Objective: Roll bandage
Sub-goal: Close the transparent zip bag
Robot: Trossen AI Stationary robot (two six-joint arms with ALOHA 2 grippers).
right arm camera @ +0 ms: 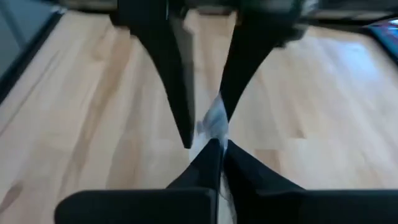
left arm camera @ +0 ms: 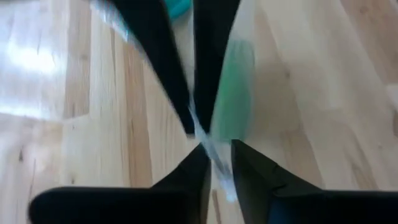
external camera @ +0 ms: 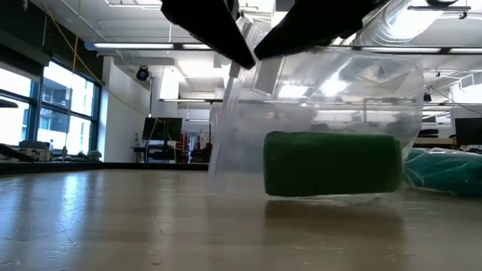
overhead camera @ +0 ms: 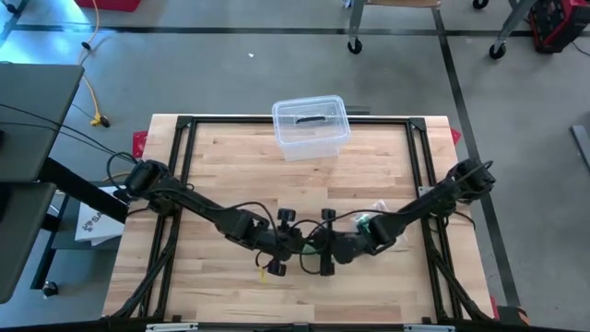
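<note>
Bandage (external camera: pixel 331 163): green roll inside clear bag (external camera: pixel 316 90), hanging below both grippers.
Left gripper (left arm camera: pixel 214 152): pinching bag's top.
Right gripper (right arm camera: pixel 214 146): clamped on bag.

On the surface (overhead camera: pixel 221 166) a box (overhead camera: pixel 311 126) stands at the far edge, near the middle. Both tools meet near the front centre, left tool (overhead camera: pixel 297 242) just left of right tool (overhead camera: pixel 323 244). A bag (external camera: pixel 316 120) hangs beneath them, a roll (external camera: pixel 331 164) inside it.
</note>
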